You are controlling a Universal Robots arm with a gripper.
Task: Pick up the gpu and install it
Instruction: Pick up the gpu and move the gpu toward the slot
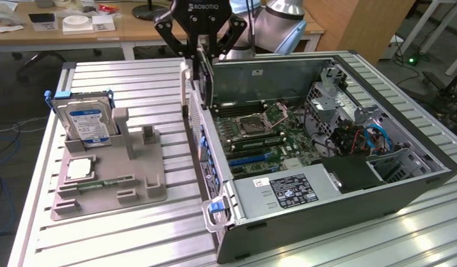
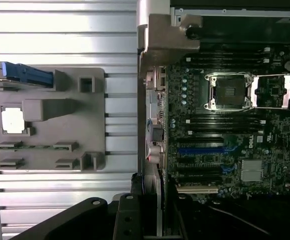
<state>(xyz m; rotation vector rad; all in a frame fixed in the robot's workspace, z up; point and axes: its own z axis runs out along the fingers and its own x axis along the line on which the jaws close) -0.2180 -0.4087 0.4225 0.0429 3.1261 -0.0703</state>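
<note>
Your gripper point(image 1: 204, 54) is clamped on the gpu point(image 1: 206, 83). You hold the card upright and edge-on, above the rear edge of the open computer case point(image 1: 347, 208), near the motherboard point(image 1: 261, 139).

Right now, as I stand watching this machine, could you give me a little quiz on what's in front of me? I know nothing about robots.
1. True or false: the robot's fingers grip a graphics card held on edge.
2. What stands upright in the grey tray? A) a hard drive B) a keyboard C) a fan
3. Fill in: in the exterior view, the tray sits to the ___ of the open computer case.
Key: 1 true; 2 A; 3 left.
</note>
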